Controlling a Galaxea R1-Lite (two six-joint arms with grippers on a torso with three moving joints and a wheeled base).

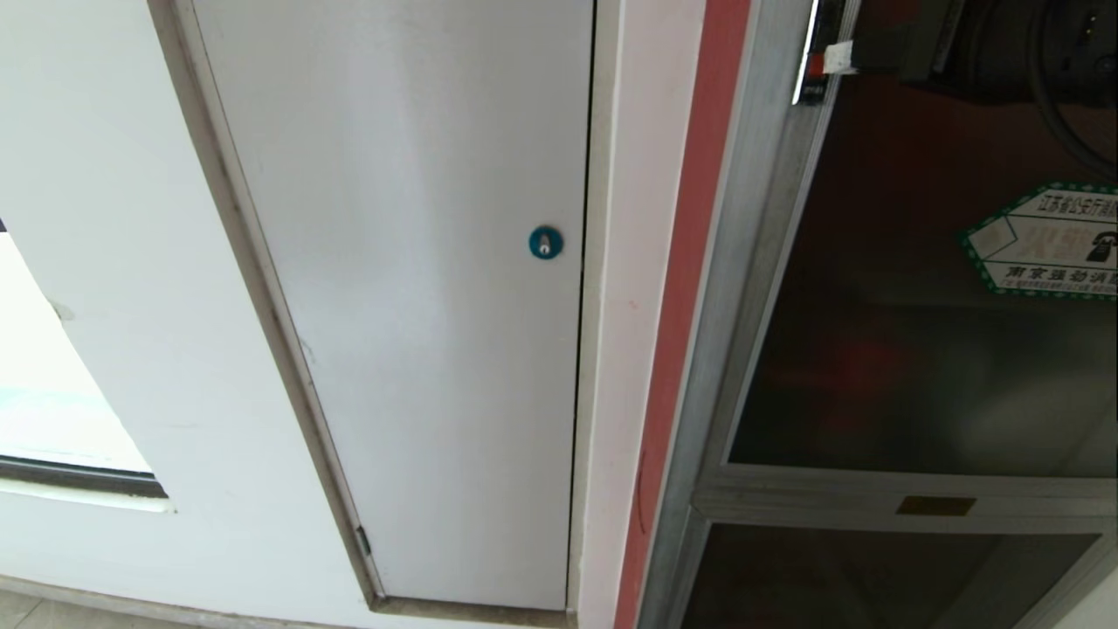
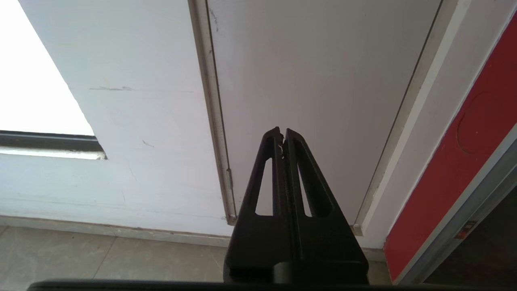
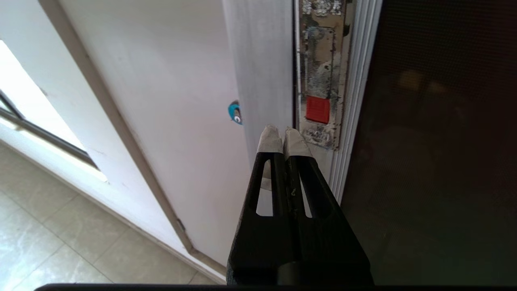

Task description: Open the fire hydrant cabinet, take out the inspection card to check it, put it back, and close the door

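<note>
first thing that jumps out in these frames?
Probably the small red latch on the silver frame edge of the dark glass door, with the shut right gripper pointing just below it. In the head view, the green-bordered hexagonal sticker stands out on the glass at the right, and the blue round lock dots the plain white panel to the left. The left gripper, shut, points at that panel's lower part.

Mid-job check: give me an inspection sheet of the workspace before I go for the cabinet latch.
Surface: tiled floor.
Job's things: door of dark glass shut in the fire hydrant cabinet frame; red latch at its edge; inspection card not seen.
Clutter: nothing seen.
Grippers: right gripper shut, just short of the latch; left gripper shut, facing the white panel.
Cables: a black one at the top right of the head view.
Surroundings: blue round lock, window.
</note>
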